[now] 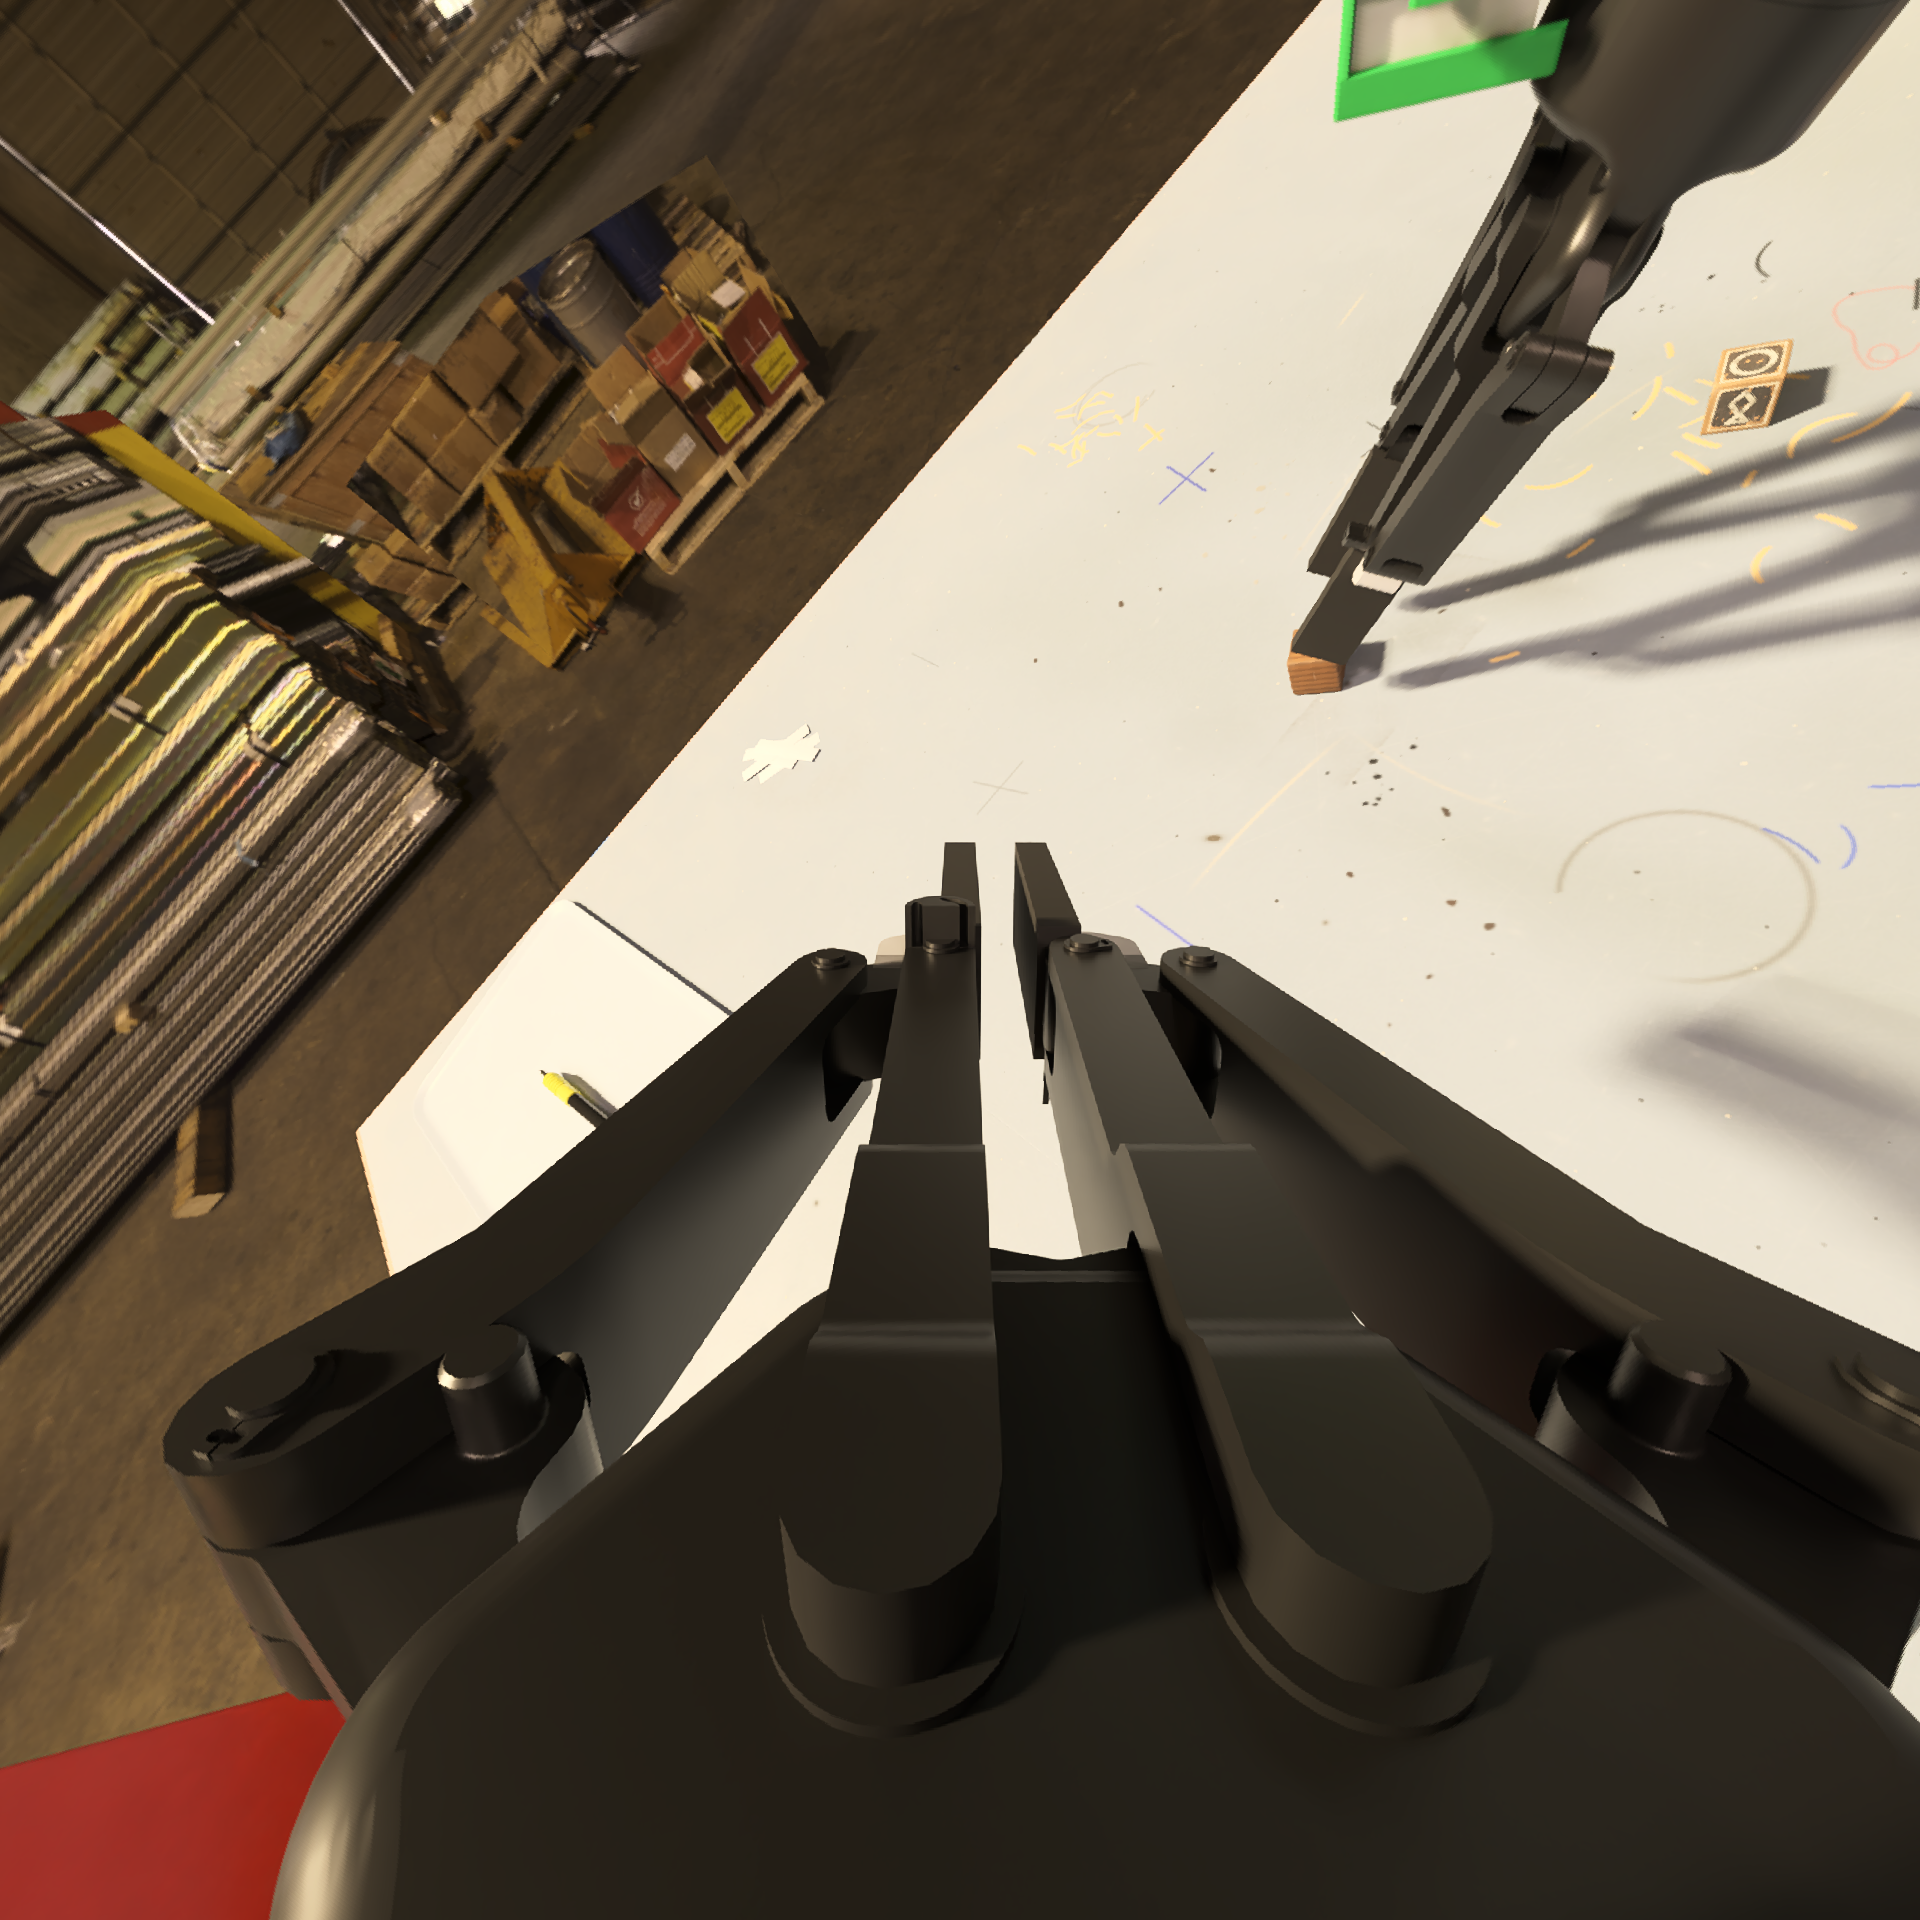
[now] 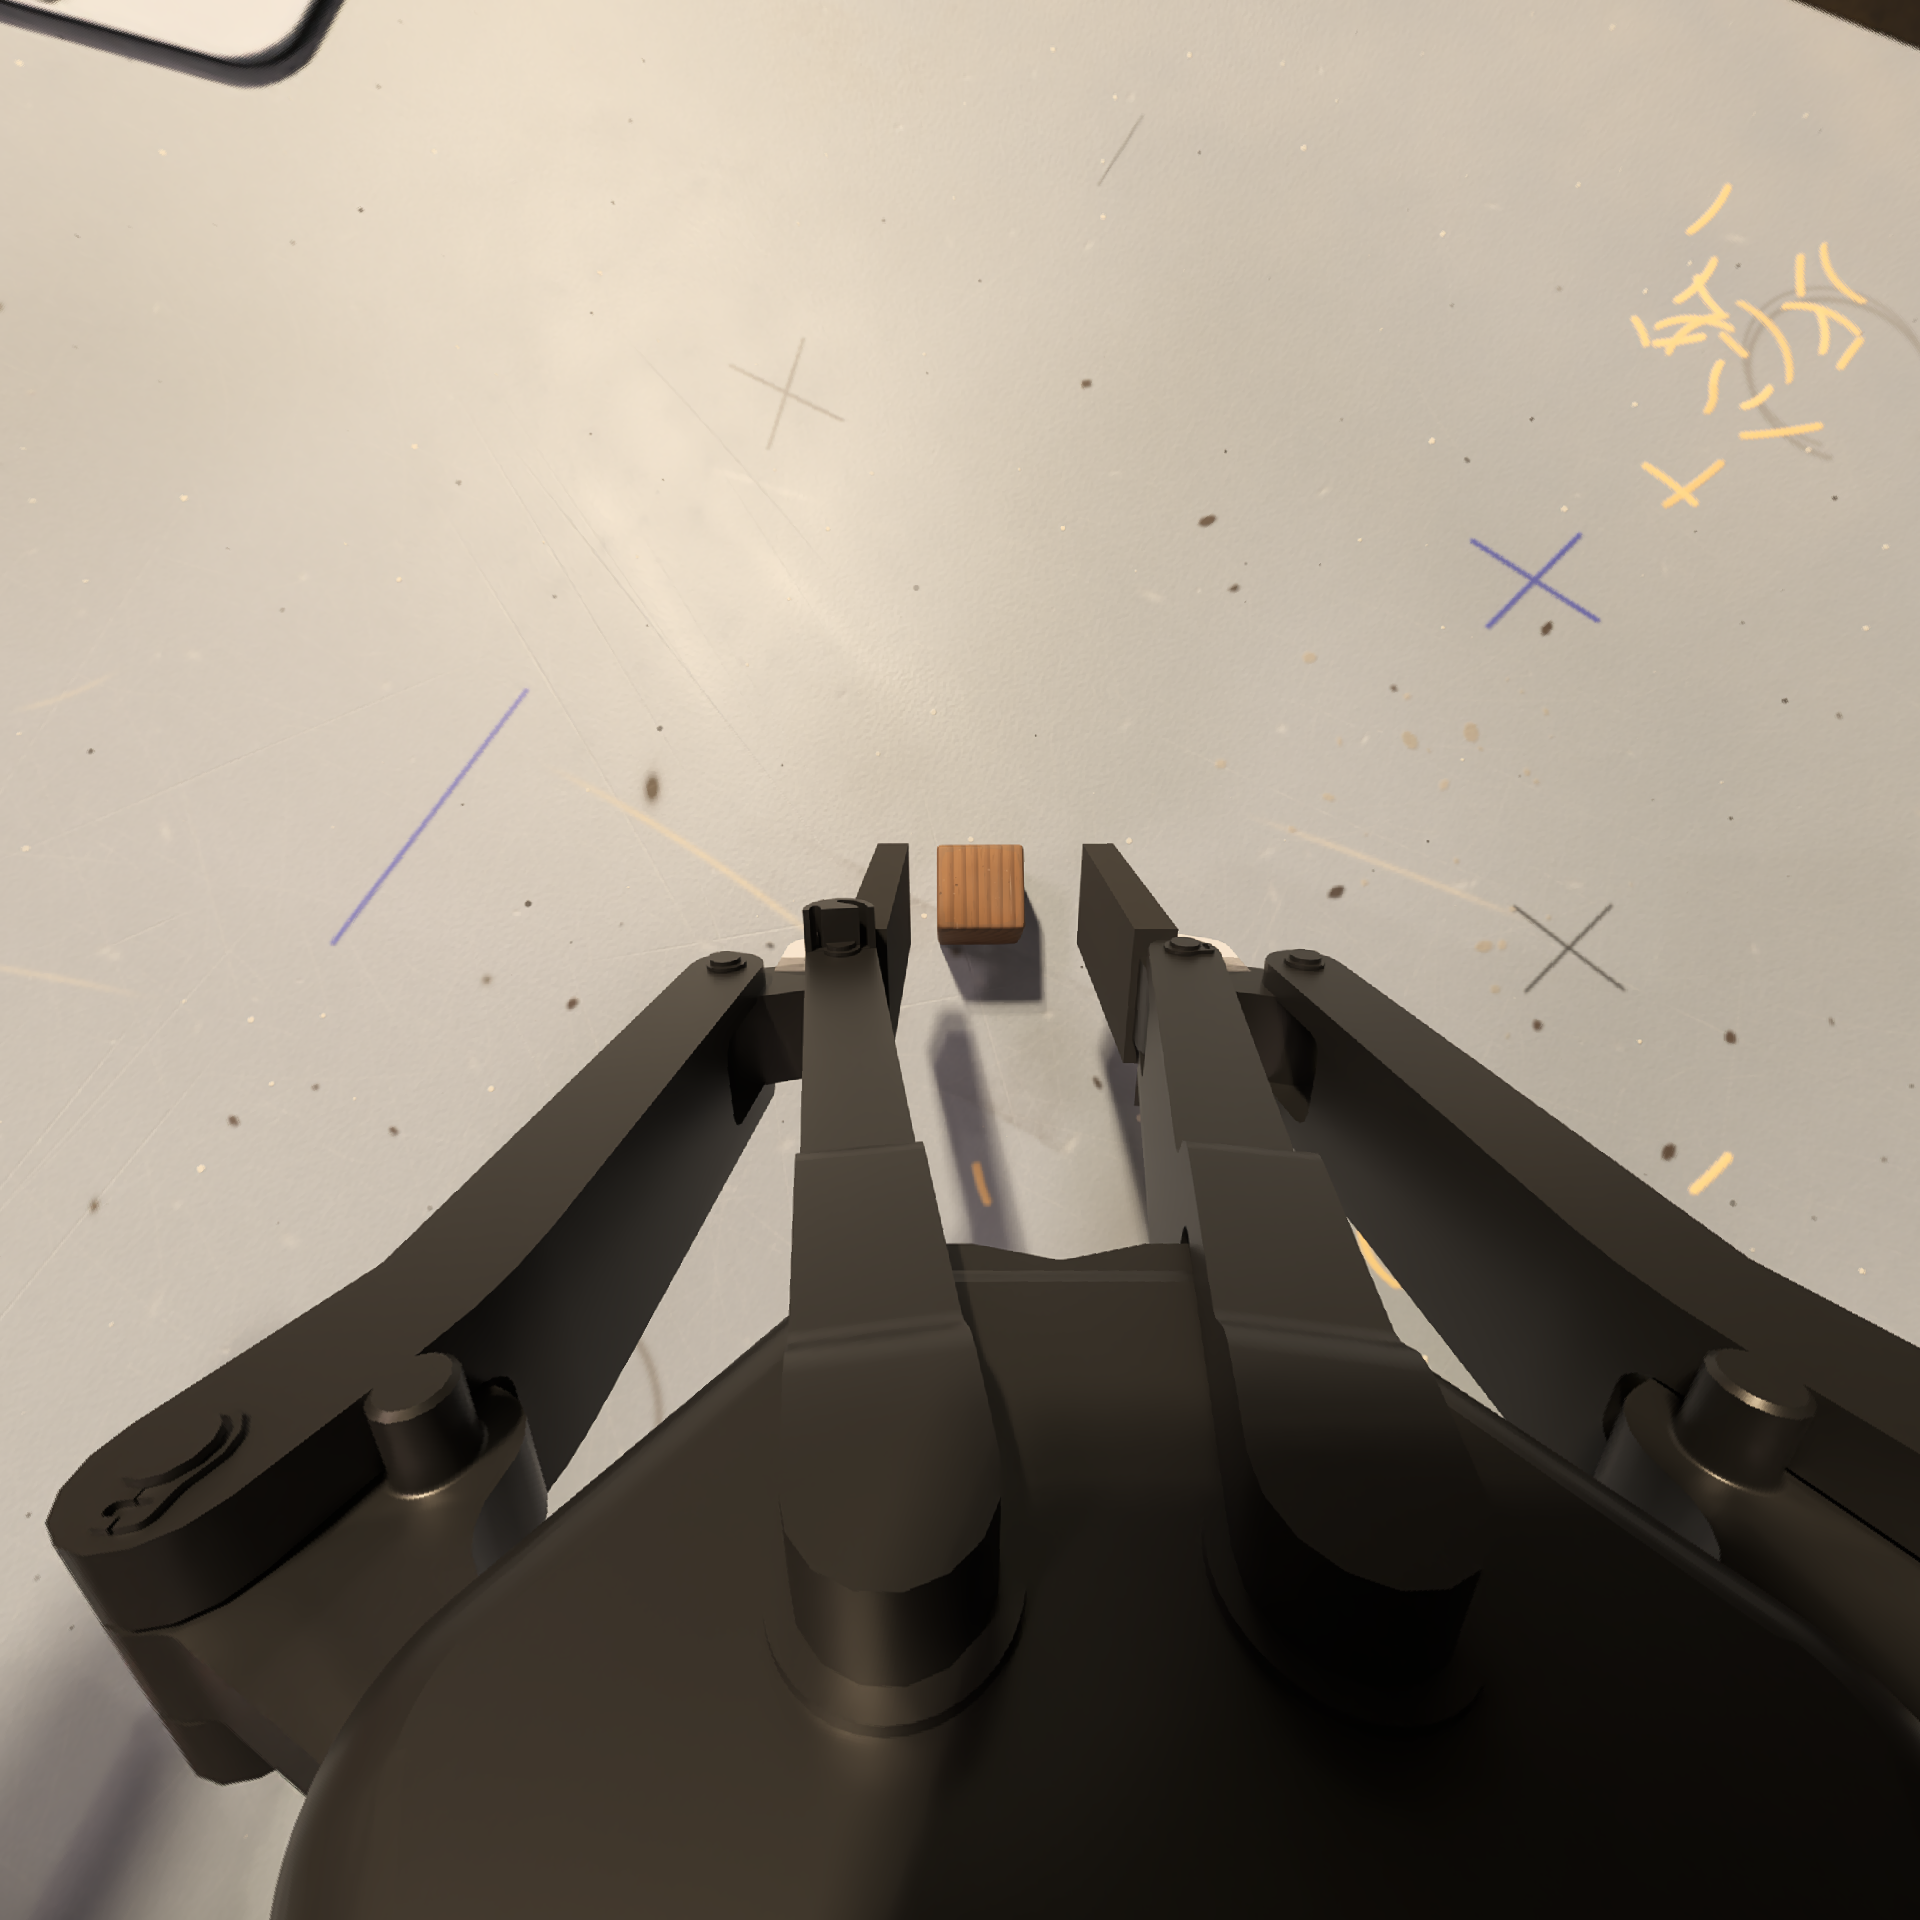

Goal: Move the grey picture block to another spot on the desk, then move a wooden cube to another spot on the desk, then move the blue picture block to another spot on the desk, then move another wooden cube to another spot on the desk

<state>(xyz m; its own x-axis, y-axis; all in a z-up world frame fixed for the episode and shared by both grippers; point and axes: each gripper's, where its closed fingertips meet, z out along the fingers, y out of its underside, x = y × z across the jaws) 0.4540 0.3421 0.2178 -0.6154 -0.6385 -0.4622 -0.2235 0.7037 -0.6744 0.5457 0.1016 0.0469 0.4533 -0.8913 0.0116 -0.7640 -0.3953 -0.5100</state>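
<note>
A small wooden cube (image 2: 980, 894) sits on the white desk (image 2: 935, 520) between the fingertips of my right gripper (image 2: 994, 888). The jaws are open, with a gap on each side of the cube. In the left wrist view the right gripper (image 1: 1340, 639) stands nearly upright over that same cube (image 1: 1315, 675). A picture block (image 1: 1751, 390) with dark faces and tan edges lies farther right on the desk. My left gripper (image 1: 995, 873) hovers above the desk, its fingers drawn together with only a thin slit and nothing between them.
A green frame (image 1: 1434, 62) is fixed to my right arm. A white sheet (image 1: 540, 1039) with a yellow pen (image 1: 571, 1091) lies near the desk's left edge. A red surface (image 1: 125, 1818) shows at bottom left. A dark-rimmed flat object (image 2: 208, 42) lies at top left.
</note>
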